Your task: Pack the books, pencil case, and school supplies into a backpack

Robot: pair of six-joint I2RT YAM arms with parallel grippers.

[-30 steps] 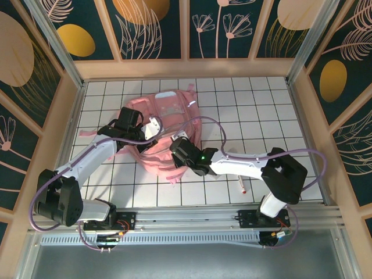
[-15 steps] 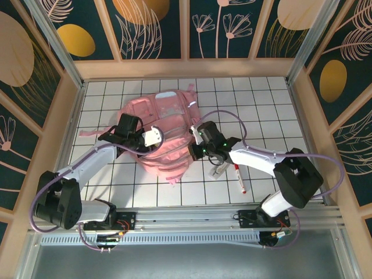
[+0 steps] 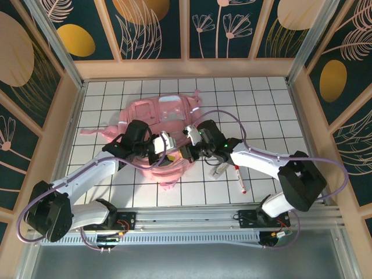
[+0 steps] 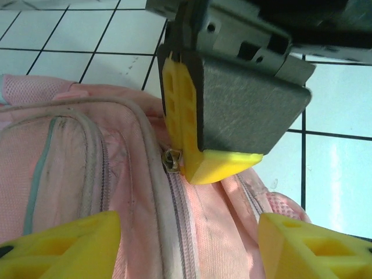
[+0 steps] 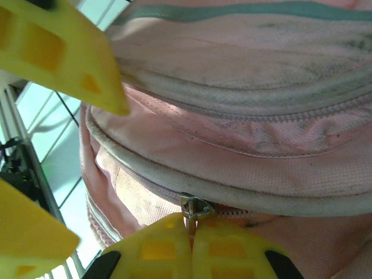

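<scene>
Two claws meet at the pink backpack's zip.
Top view: left gripper (image 3: 164, 142) and right gripper (image 3: 187, 152) sit close together over the near side of the backpack (image 3: 165, 113), and a white-and-red marker (image 3: 240, 180) lies on the tiles well off to the right gripper's right. Left wrist view: the left fingers (image 4: 64, 244) stand spread, the zip running between them and the zipper pull (image 4: 172, 160) just ahead. Right wrist view: the right fingers (image 5: 157, 253) are pressed together, pinching the zipper pull.
</scene>
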